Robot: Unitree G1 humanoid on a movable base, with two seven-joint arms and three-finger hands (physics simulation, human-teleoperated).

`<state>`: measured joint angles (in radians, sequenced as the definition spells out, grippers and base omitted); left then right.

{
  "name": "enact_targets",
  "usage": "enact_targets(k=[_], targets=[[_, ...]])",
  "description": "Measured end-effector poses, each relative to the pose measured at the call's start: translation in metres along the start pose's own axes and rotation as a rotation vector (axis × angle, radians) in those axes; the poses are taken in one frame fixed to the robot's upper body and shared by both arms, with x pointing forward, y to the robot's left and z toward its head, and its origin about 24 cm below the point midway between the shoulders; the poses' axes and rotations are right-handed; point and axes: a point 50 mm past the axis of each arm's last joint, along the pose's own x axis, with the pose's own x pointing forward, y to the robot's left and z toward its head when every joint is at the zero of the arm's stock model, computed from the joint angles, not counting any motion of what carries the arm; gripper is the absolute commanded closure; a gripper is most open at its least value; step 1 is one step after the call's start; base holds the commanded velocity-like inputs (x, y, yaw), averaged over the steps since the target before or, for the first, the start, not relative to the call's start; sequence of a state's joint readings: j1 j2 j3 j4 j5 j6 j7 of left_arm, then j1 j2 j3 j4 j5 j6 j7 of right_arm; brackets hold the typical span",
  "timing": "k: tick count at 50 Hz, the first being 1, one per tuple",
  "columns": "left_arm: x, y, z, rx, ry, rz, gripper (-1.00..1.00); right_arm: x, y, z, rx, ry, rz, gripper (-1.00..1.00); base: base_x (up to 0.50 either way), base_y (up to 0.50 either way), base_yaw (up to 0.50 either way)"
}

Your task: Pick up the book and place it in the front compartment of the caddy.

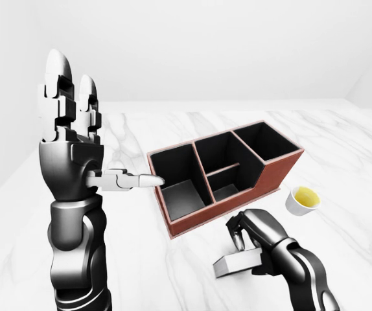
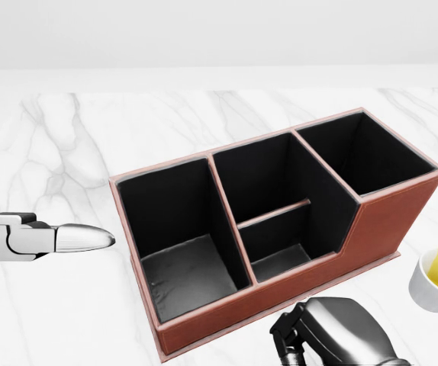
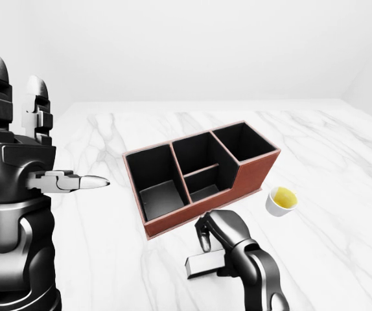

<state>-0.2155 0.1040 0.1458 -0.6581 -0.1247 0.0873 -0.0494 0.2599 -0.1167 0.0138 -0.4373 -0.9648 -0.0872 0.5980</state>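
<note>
— Where's the book (image 1: 234,264) now?

— Lying flat on the white marble worktop (image 1: 341,162), right under the right hand (image 1: 258,234). The fingers (image 1: 235,230) curl down over its upper face and far edge. They look draped over it more than clamped; I can't tell whether the thumb has got underneath, so I can't say whether the grip is closed on it.

— And the left hand (image 1: 69,139)?

— Up in the air, well off to the left of the caddy (image 1: 221,175), fingers pointing straight up and spread, thumb sticking out sideways towards the caddy. Holding nothing.

— How do you reckon that book will handle?

— It's a thin grey slab, looks stiff and hard-covered, so it shouldn't flop. Probably light. But the faces look smooth, and lying flat there's little to get fingers under. I'd pinch it across the thickness near the middle of a long edge, thumb under, two fingers on top, or tip it up on the far edge first.

— Then into the caddy?

— Yes, the low compartment just beyond the fingertips, by the leather wall nearest the hand. It's narrow, so the book would want to go in on edge. The small cup (image 1: 302,199) of yellow liquid sits to the right of the hand, clear of that path, I'd judge.
</note>
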Motion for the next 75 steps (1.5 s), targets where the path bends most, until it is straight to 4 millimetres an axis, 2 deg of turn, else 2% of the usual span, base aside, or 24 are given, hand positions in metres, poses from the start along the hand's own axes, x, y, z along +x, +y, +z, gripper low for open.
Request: enact_targets(k=[24, 54, 75], targets=[[0.0, 0.0, 0.0, 0.0, 0.0, 0.0, -1.0, -0.005, -0.053, 0.029, -0.006, -0.19, -0.151, 1.0, 0.0, 0.0, 0.0], [0.001, 0.001, 0.002, 0.001, -0.009, 0.003, -1.0, -0.005, -0.111, 0.061, -0.136, -0.363, -0.363, 1.0, 0.0, 0.0, 0.0], [0.0, 0.001, 0.001, -0.002, -0.004, 0.003, -1.0, 0.016, -0.139, 0.074, -0.224, -0.377, -0.397, 1.0, 0.0, 0.0, 0.0]])
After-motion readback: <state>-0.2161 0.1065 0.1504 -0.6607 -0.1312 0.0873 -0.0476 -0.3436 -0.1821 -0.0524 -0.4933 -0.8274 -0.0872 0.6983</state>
